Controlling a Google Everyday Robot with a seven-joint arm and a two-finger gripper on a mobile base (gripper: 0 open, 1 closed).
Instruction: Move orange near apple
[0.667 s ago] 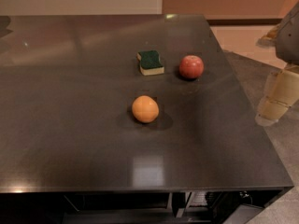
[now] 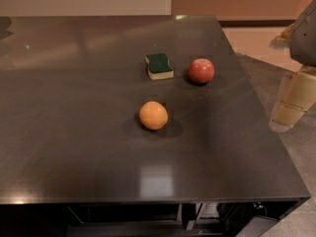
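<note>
The orange [image 2: 153, 115] is a smooth round orange-yellow fruit sitting on the dark table [image 2: 74, 132], a little in front of the middle. The apple [image 2: 201, 71] is red with paler streaks and sits farther back and to the right of the orange, apart from it. My gripper [image 2: 291, 102] hangs beyond the table's right edge, pale and pointing down, level with the orange and well to the right of both fruits. It holds nothing that I can see.
A green-topped sponge [image 2: 159, 65] lies just left of the apple. The table's right edge [image 2: 261, 112] runs between the fruits and the gripper. Grey floor [image 2: 296, 157] lies to the right.
</note>
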